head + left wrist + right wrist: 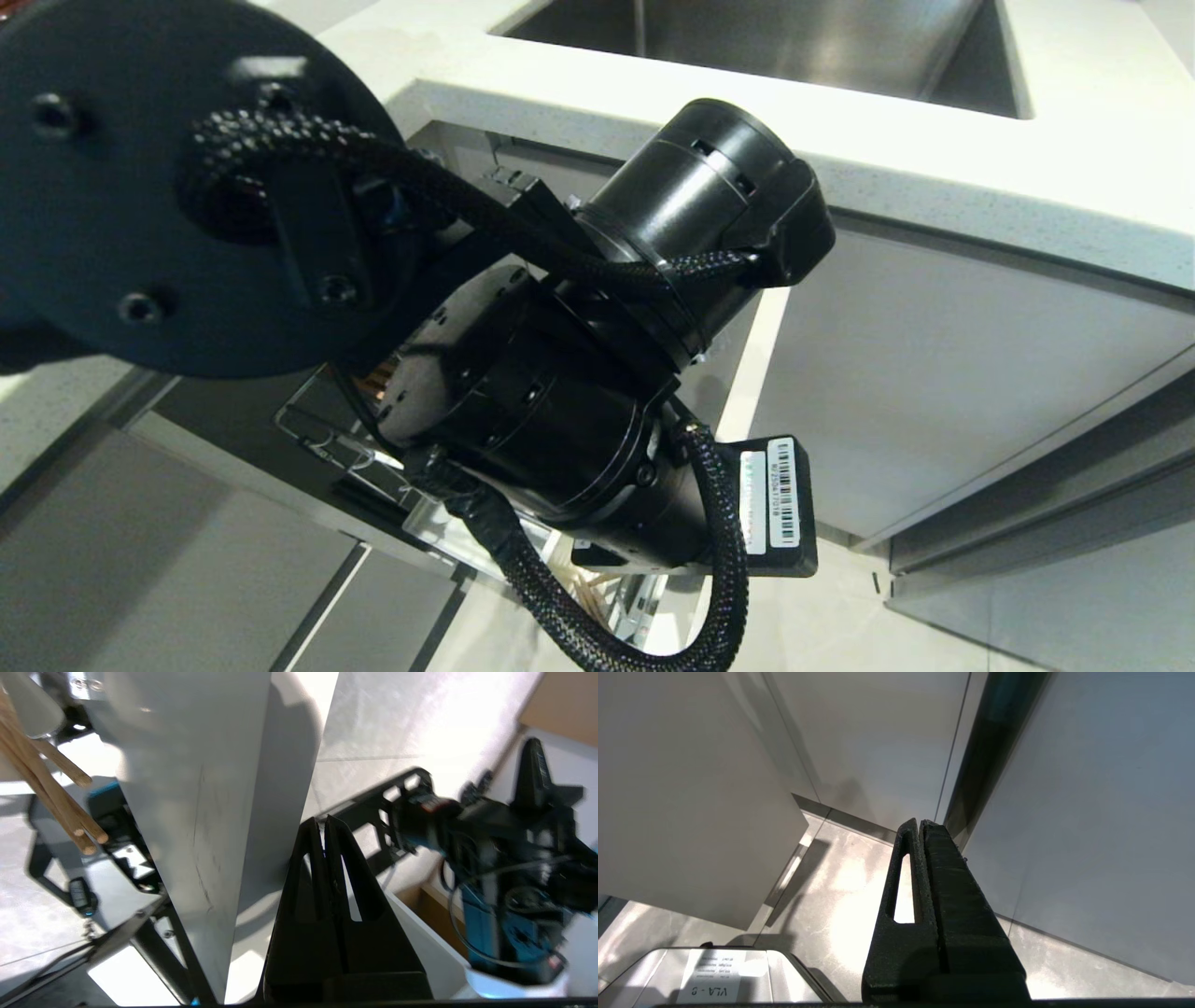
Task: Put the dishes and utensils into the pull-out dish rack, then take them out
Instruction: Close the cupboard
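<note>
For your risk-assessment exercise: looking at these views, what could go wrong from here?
1. The left arm fills the head view, so the rack is barely seen; moves there may be misjudged.
2. The left tool, shut and empty, sits close to the white front panel and could knock it.
3. The chopsticks jut out nearby and could be bumped.

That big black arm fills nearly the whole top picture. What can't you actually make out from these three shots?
- Pull-out dish rack: head view, the left arm hides nearly all of it.
- Chopsticks: left wrist view, upper ends cut off by the edge.
- Plate and bowl: visible in no view.
- Left gripper, shut and empty: the white front panel blocks what lies beyond.
- Right gripper: shut, facing only cabinet fronts and floor.
</note>
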Controlling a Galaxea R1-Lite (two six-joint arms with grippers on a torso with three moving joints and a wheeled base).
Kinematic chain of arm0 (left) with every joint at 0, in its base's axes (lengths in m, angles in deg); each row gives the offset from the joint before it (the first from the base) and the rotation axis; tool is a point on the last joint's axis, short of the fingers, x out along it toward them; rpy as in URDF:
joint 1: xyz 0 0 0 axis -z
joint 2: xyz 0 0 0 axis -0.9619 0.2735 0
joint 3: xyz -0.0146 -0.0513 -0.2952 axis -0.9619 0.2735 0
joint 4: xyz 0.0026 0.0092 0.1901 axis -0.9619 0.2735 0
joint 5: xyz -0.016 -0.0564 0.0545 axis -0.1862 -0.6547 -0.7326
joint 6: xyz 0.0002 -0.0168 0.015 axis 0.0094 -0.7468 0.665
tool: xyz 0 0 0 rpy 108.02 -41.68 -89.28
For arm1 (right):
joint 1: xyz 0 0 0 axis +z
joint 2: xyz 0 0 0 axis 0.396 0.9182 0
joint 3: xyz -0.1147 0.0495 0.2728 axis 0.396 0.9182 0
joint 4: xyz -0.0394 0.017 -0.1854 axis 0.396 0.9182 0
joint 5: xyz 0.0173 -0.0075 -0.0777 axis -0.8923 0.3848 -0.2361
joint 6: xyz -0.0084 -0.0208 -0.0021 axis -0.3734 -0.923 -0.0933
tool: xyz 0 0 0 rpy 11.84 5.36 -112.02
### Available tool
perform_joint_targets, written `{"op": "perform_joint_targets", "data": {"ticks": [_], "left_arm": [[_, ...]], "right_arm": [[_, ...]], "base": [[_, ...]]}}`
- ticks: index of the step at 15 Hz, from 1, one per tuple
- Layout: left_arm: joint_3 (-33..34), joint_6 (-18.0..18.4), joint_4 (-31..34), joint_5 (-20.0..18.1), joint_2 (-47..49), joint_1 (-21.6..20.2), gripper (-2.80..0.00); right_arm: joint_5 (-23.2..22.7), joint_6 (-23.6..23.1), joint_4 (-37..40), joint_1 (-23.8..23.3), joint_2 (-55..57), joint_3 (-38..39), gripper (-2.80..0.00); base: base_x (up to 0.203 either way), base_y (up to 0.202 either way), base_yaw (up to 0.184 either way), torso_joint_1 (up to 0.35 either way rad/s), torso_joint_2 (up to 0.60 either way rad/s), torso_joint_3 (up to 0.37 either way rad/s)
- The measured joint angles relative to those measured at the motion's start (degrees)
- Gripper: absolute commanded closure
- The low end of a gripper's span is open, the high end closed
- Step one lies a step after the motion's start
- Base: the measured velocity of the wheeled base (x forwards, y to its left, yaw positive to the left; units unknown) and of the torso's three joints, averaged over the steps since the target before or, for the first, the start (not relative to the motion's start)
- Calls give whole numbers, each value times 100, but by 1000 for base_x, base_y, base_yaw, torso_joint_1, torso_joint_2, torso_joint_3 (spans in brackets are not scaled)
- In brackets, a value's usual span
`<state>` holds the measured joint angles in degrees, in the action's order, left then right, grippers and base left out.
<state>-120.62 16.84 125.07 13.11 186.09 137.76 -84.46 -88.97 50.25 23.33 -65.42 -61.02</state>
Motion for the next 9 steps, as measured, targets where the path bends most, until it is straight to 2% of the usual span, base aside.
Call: {"op": "perform_joint_targets", "data": {"ticks": [4,8,9], "left_arm": [[2,4,41,563,-85,-10,0],[0,31,34,1339,-190,-34,0],[0,131,46,1548,-208,-62,0]], "right_arm": [[0,0,-2,-2,0,0,0],[0,0,0,-2,0,0,0],[0,0,0,-2,0,0,0]], "base": [[0,0,0,0,0,0],[0,0,0,0,0,0],[0,0,0,0,0,0]]}}
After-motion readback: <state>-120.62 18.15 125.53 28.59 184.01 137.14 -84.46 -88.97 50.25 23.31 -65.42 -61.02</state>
